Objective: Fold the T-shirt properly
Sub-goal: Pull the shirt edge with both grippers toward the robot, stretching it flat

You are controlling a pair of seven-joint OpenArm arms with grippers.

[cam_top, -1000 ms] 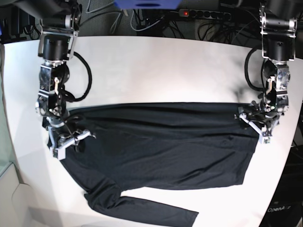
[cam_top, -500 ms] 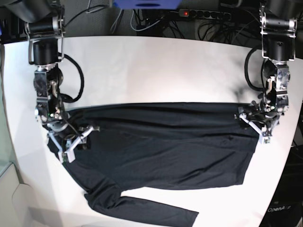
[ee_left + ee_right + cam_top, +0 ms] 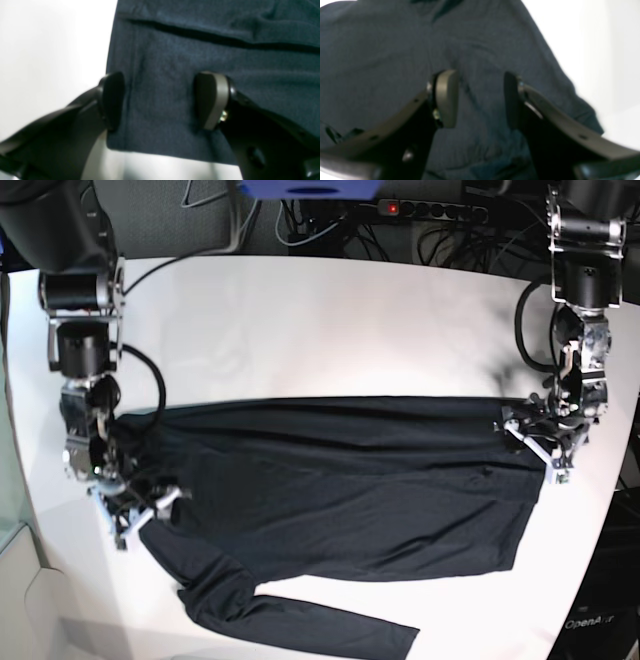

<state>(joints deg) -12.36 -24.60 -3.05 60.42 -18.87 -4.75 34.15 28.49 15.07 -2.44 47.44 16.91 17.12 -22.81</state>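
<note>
Both grippers poised over the T-shirt's ends

Left wrist: the left gripper (image 3: 160,100) has its jaws spread astride the T-shirt (image 3: 200,50) hem corner — set to pinch, I judge.
Right wrist: the right gripper (image 3: 480,100) jaws are parted over blurred cloth; contact unclear.
Base: the shirt lies spread on the white table (image 3: 330,320) — one sleeve trailing, collar unseen.

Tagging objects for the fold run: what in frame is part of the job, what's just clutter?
Part of the job:
- dark charcoal long-sleeved knit T-shirt, spread flat
- left gripper, open over the shirt's corner
- right gripper, open above the fabric

Lying about:
- white table, which carries the shirt
- black power strip and black cables behind the table
</note>
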